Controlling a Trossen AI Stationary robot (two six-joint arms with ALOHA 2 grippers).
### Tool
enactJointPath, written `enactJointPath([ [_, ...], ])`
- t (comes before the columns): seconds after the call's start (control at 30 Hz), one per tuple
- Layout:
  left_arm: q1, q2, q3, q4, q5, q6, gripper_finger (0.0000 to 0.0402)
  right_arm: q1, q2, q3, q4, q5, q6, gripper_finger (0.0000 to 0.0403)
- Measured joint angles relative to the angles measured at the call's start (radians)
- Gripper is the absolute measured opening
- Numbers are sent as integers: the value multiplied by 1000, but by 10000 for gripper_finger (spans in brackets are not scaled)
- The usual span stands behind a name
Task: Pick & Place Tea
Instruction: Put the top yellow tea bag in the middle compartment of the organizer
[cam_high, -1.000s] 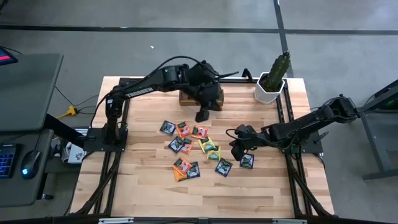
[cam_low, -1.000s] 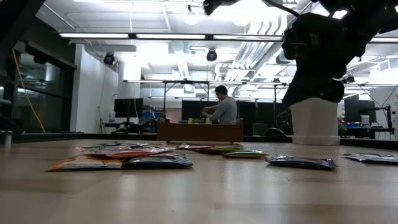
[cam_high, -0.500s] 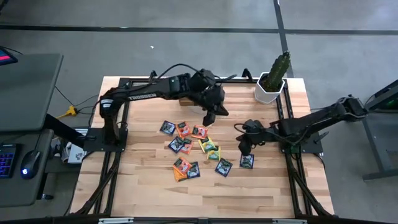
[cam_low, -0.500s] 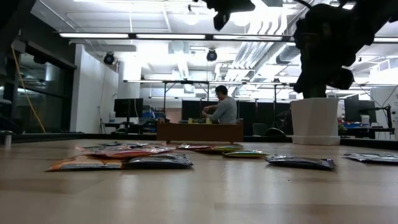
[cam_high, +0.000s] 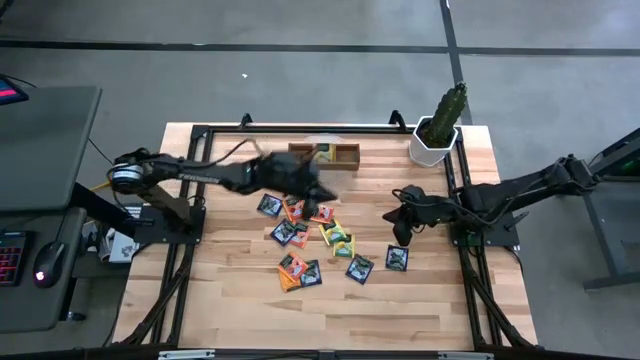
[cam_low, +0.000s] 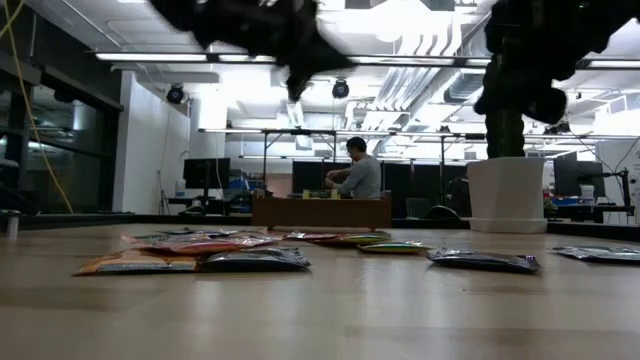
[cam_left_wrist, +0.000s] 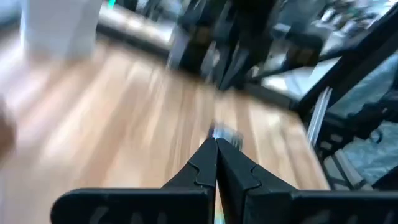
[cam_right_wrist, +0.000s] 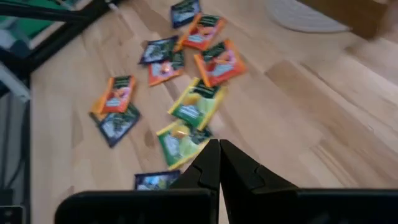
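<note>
Roughly a dozen tea sachets (cam_high: 333, 233), orange, yellow-green and dark, lying flat and loose on the middle of the wooden table (cam_high: 420, 310), some overlapping at their corners. None seen held, none lifted.

Left gripper (cam_high: 318, 192) clenched, fingers pressed together with nothing between them, plain in the left wrist view (cam_left_wrist: 216, 152). Blurred in the high view, hanging above the far edge of the scatter, between the sachets and the brown tray (cam_high: 348, 148). Nearest sachets just under and beside it: two orange ones and a dark one at the top of the cluster. Raised well clear of the tabletop in the low view (cam_low: 300, 70).

Right gripper (cam_high: 398, 222) likewise clamped tight on nothing, tips touching in the right wrist view (cam_right_wrist: 219, 152). Placed off the right flank of the scatter, apart from the main cluster. Closest to it, one dark sachet (cam_high: 397, 258) alone at the right fringe, nearer the table's front edge than the tips. Main cluster spread out ahead of the tips in the right wrist view, yellow-green pieces (cam_right_wrist: 196, 106) nearest.

At the far right corner, a white pot (cam_high: 430, 150) with a cactus. Beyond the table, in the low view, a seated person (cam_low: 360, 175) in the room.
</note>
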Motion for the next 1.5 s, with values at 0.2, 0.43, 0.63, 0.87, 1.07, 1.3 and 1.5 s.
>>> enactJointPath([
  [0.2,-114,-31,-242,204,-193,-203,1,-48,132,0,193,-99,-52,0],
  [0.43,-263,-31,-280,90,-476,-314,1,-81,377,105,264,-202,-140,0],
  [0.63,-321,-31,-279,2,-560,-224,1,-82,571,256,203,-239,-252,0],
  [0.87,-319,30,-280,-21,-528,-222,1,-83,754,362,189,-275,-315,0],
  [1.07,-319,89,-279,-10,-508,-253,1,-99,836,385,189,-278,-290,0],
  [1.3,-319,137,-278,10,-471,-254,1,-137,845,384,179,-281,-296,0],
  [1.5,-319,177,-278,119,-452,-252,1,-154,846,384,176,-287,-296,0],
])
